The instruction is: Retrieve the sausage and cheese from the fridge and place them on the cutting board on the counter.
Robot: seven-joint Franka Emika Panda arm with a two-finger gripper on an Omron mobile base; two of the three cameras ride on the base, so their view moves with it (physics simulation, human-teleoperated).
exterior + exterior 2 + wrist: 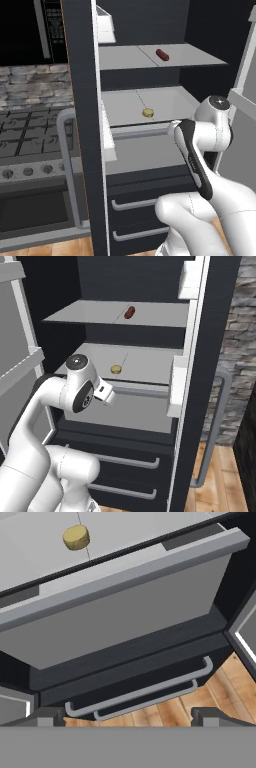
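The fridge (82, 125) stands with both doors swung open. The dark red sausage (162, 55) (129, 312) lies on the upper grey shelf. One shelf lower sits the pale yellow cheese (147, 113) (116, 369) (76, 537). My gripper (131, 719) is open and holds nothing. It hangs in front of the fridge, just below and short of the cheese shelf's front lip, pointing down at the drawers. In the right base view the hand (102, 392) sits left of and below the cheese. The cutting board and the counter are out of view.
Two black drawers with silver handles (140, 202) (140, 692) lie under the shelves. The open doors (245, 100) (215, 356) flank the arm, with white door bins (176, 386) jutting inward. A grey stove (30, 140) stands left of the fridge. Wooden floor (235, 677) lies below.
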